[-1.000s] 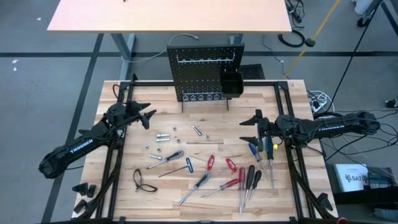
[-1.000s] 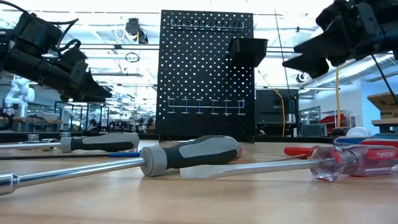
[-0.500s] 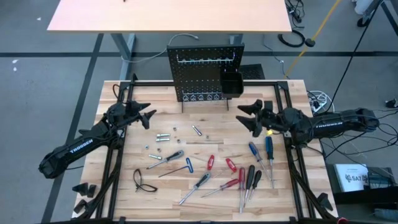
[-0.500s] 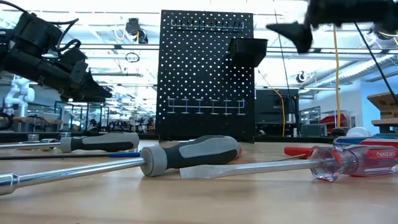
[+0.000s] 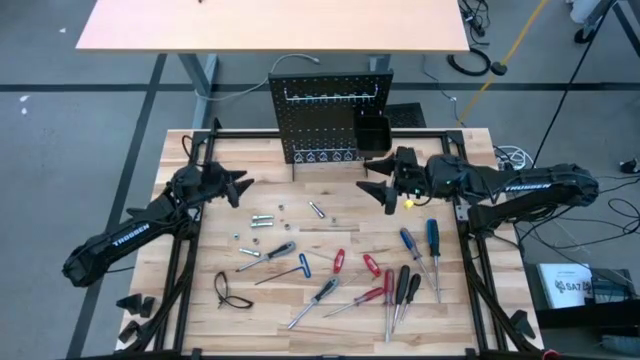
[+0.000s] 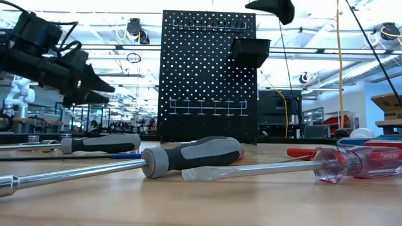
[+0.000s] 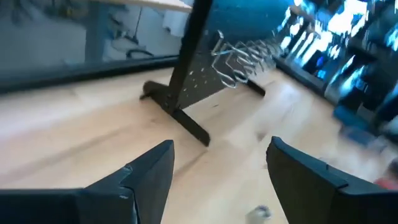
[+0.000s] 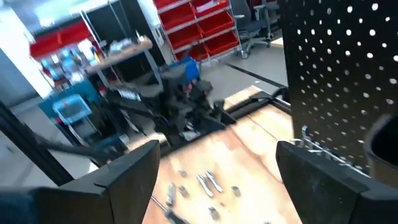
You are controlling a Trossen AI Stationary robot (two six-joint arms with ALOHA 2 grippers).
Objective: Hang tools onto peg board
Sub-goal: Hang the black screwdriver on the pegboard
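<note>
My right gripper (image 5: pixel 378 189) hovers wide open and empty just before the upright peg board (image 5: pixel 330 115); its black bin (image 5: pixel 373 135) is beside me; screwdrivers (image 5: pixel 418 250) lie behind, shafts pointing away from the board. Left gripper (image 5: pixel 240 188) waits open.

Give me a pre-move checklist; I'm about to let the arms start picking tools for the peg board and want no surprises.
1. Right gripper open, empty: ok.
2. Left gripper open, empty: ok.
3. Peg board upright at the table's far edge: ok.
4. Hook rail free of tools: ok.
5. Tools within reach: the screwdrivers and blue T-handle key lie loose on the table: ok.
6. Right gripper clear of the black bin: cannot tell, it hovers close in front.
</note>
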